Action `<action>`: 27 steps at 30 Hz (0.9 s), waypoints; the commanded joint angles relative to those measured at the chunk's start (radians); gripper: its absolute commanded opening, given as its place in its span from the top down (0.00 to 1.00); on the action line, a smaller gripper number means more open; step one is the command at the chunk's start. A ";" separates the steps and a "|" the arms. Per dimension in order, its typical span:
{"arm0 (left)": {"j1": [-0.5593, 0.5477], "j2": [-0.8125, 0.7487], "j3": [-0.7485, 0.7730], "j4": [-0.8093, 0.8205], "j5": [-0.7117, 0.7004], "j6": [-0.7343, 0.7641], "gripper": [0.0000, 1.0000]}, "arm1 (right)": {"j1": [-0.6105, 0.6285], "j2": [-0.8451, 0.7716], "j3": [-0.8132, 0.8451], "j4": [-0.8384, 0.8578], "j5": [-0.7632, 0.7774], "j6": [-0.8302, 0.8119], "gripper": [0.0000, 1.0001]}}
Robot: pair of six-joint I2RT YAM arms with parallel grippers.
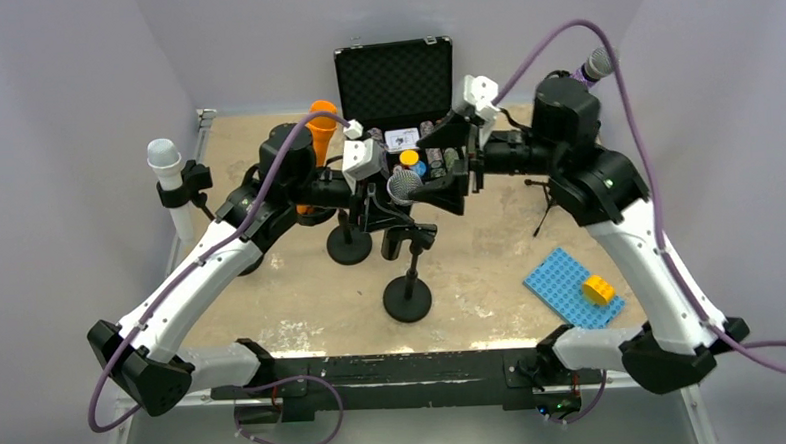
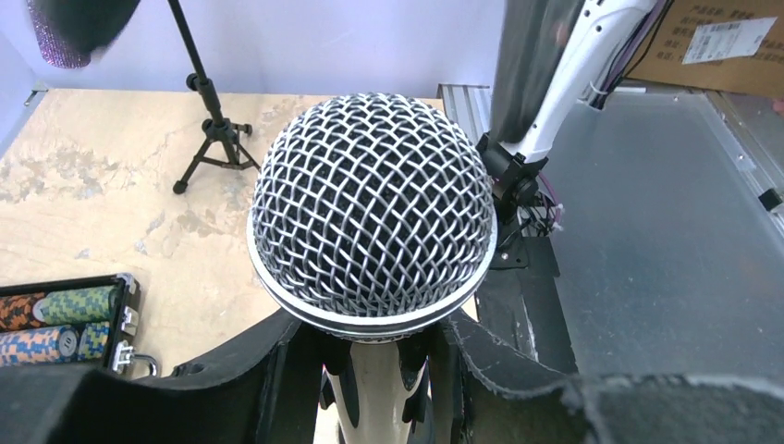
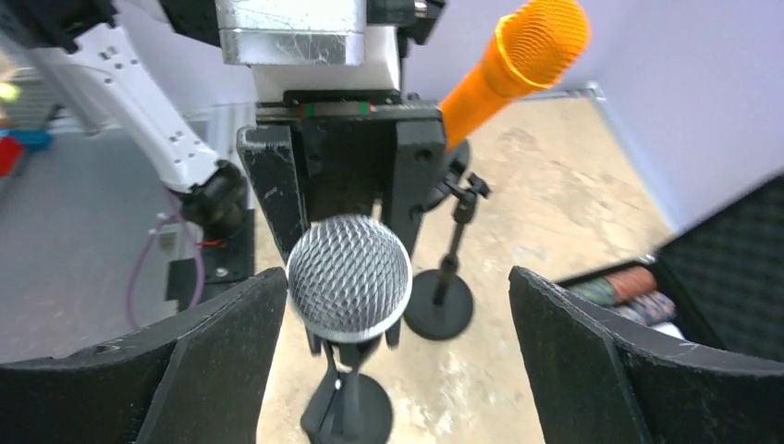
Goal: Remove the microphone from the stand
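Mic (image 2: pixel 370 213) in stand (image 1: pixel 407 299), left hand (image 2: pixel 374 342) flanking its handle (image 2: pixel 370 398), grip unclear, right hand (image 3: pixel 396 277) open; next: clamp, lift out.

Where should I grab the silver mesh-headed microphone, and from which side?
Grip the silver mesh-headed microphone by its pale handle, just below the head, coming level from the side: the handle stands upright and slim, the round head is wider.
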 commanded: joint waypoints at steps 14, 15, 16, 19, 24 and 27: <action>-0.002 -0.076 -0.027 0.136 -0.165 -0.134 1.00 | 0.000 -0.304 -0.495 -0.031 0.124 -0.062 0.08; -0.003 -0.080 -0.033 0.136 -0.164 -0.133 1.00 | 0.000 -0.292 -0.489 -0.026 0.125 -0.060 0.08; -0.002 -0.084 -0.042 0.136 -0.163 -0.133 1.00 | 0.000 -0.274 -0.480 -0.023 0.125 -0.057 0.09; -0.003 -0.094 -0.062 0.139 -0.157 -0.143 1.00 | 0.001 -0.232 -0.446 -0.024 0.094 -0.055 0.10; -0.002 -0.104 -0.073 0.134 -0.152 -0.136 1.00 | 0.003 -0.195 -0.424 -0.017 0.000 -0.080 0.12; -0.001 -0.108 -0.065 0.093 -0.126 -0.093 1.00 | 0.005 -0.190 -0.409 -0.061 0.006 -0.147 0.12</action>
